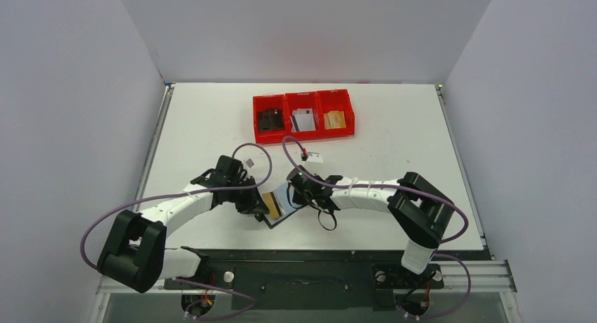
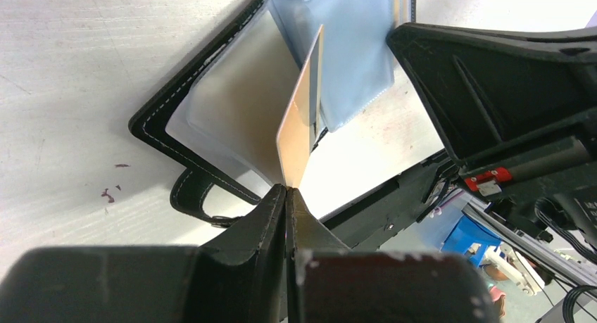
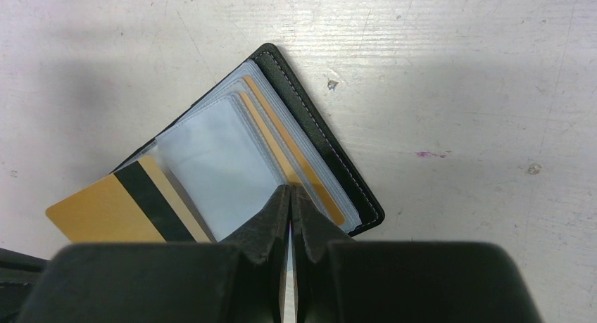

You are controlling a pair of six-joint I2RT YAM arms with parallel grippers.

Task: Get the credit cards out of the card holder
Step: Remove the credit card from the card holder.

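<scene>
The black card holder (image 1: 288,212) lies open on the table between both arms, its bluish clear sleeves (image 3: 218,154) fanned out. My left gripper (image 2: 286,189) is shut on the corner of a gold credit card (image 2: 299,136) that sticks partly out of a sleeve. That same gold card with its dark stripe (image 3: 120,207) pokes out at the holder's left side in the right wrist view. Another gold card (image 3: 303,154) sits inside a sleeve. My right gripper (image 3: 291,188) is shut at the sleeves' near edge, a thin pale sheet showing between its fingers.
Three joined red bins (image 1: 304,115) stand at the back of the table, holding a black item, a white-grey card and a tan card. A small white tag (image 1: 315,156) on my right arm shows in front of them. The holder's strap loop (image 2: 193,193) trails onto the table.
</scene>
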